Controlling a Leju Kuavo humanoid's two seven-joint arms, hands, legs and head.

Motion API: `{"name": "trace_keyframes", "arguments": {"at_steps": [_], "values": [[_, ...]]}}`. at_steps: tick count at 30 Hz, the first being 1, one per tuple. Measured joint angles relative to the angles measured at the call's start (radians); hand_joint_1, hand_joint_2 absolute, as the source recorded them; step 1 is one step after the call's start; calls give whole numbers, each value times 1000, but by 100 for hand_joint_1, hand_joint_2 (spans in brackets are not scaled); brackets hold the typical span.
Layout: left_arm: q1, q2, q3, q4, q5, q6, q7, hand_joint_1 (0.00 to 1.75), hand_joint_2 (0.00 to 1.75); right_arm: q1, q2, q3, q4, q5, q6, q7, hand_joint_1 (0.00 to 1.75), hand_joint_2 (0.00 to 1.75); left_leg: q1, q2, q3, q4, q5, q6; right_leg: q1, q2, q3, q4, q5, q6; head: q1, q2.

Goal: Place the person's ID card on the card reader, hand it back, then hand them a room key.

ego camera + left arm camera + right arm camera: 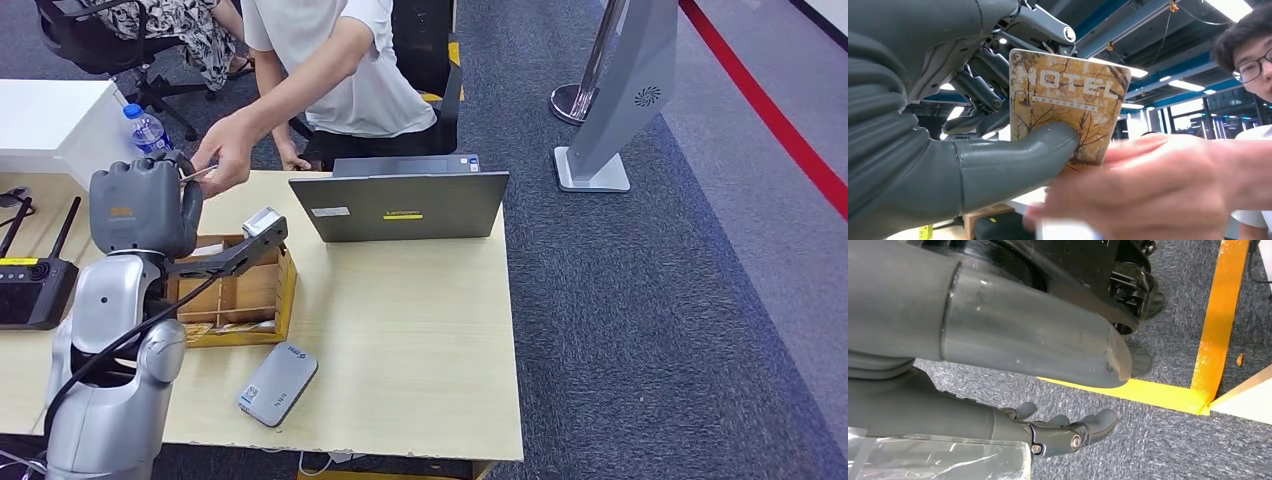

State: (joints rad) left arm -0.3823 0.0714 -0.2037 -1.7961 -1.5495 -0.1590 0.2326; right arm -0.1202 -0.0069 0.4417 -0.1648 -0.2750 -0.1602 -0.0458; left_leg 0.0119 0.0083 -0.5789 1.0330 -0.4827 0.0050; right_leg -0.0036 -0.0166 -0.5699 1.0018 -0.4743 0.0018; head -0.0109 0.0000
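Note:
My left hand (pixel 140 205) is raised over the table's back left part and pinches a room key card (pixel 1068 100), printed "HOTEL" with autumn trees, between thumb (pixel 1018 155) and fingers. The person's hand (pixel 228 152) reaches across and touches the card's far edge (pixel 197 174); in the left wrist view that hand (pixel 1148 195) is blurred in front of the card's lower part. The grey card reader (pixel 278 383) lies flat near the table's front edge. My right hand (pixel 1063 432) hangs beside my body above the carpet, fingers apart, holding nothing.
A wooden compartment box (pixel 235 295) stands under my left forearm. A grey laptop (pixel 410 205) is at the table's back edge in front of the seated person. A black device with antennas (pixel 30 290) lies at far left, a water bottle (pixel 146 128) behind it.

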Motion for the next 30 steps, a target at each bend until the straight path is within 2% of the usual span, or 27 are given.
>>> {"name": "trace_keyframes", "arguments": {"at_steps": [3, 12, 15, 17, 21, 26, 28, 30], "values": [[-3, -1, 3, 3, 0, -9, -7, 0, 175, -1, 0, 0, 0, 4, 0, 1, 0, 0, 0, 0, 0, 0, 0, 0, 0, 0, 0, 0, 0, 0, 0, 0], [22, -40, 4, -11, 4, 9, -63, 0, 175, -1, 0, 0, 0, -1, -2, -1, 0, 0, 0, 0, 0, 0, 0, 0, 0, 0, 0, 0, 0, 0, 0, 0], [68, -51, 1, -63, 31, 25, -108, 0, 175, 3, 0, -1, 0, -14, -6, -11, 0, 0, 0, 1, 0, 0, -1, 0, 0, 1, 0, 0, 0, 0, 0, 0], [131, -40, -12, -120, 62, 46, -139, 0, 175, 9, 0, -4, 0, -30, -11, -25, 0, 0, 0, 3, 0, 0, -2, 1, 0, 3, 0, 0, 0, 0, 0, 0], [297, 37, -62, -233, 91, 108, -159, 0, 175, 31, -1, -18, 1, -60, -18, -53, 0, 0, 0, 6, 1, -1, -5, 0, 0, 5, -1, 0, -3, -1, 0, 0], [526, 215, -82, -287, 123, 143, -132, 0, 175, 48, -8, -43, 2, -89, -21, -73, 0, 0, 1, 10, 3, -2, -6, -1, 0, 9, -1, 0, -4, -2, -3, 0], [585, 270, -83, -294, 130, 152, -127, 0, 175, 52, -11, -51, 3, -94, -21, -74, 0, 0, 1, 8, 3, -2, -6, -1, 0, 7, -1, 0, -5, -2, -3, 0], [614, 305, -83, -302, 135, 151, -126, 0, 175, 51, -13, -56, 4, -95, -21, -74, 0, 0, 1, 7, 2, -2, -6, -1, 0, 5, -1, 0, -5, -2, -2, 0]]}}
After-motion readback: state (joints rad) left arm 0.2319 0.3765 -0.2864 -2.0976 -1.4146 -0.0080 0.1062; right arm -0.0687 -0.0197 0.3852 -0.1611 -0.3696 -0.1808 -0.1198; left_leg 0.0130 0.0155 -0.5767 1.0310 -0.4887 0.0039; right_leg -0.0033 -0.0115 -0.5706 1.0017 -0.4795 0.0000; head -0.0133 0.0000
